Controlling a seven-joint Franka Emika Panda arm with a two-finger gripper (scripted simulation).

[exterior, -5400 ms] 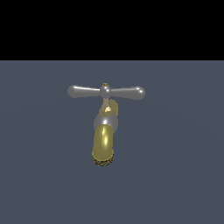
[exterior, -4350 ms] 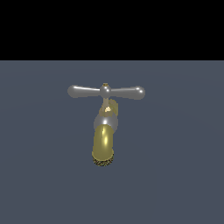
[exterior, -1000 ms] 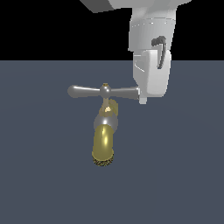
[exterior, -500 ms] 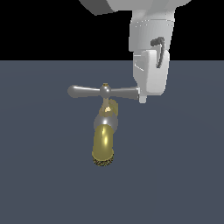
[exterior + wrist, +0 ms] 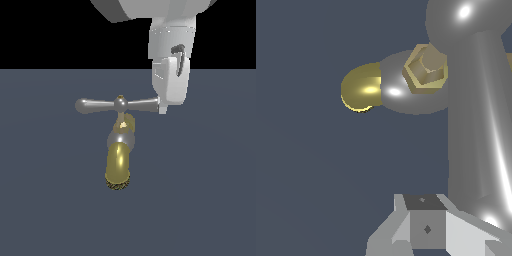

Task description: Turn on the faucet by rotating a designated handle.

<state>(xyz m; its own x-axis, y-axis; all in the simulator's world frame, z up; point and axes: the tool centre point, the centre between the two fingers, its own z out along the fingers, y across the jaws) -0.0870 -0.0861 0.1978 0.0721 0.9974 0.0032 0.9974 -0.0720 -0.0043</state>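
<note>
— Where do we stand?
— Our gripper [image 5: 162, 109] hangs straight down against one bulbous end of the handle [image 5: 102, 105]; the faucet [image 5: 119, 159] lies beyond its hub. Whether the jaws are parted, we cannot tell.
— Then we push sideways, staying out at that tip for leverage.

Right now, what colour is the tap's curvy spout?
Shiny brass-gold spout, clearest in the exterior view.

Flat slate-grey floor [image 5: 210, 200] beneath a plain black backdrop [image 5: 50, 30].
</note>
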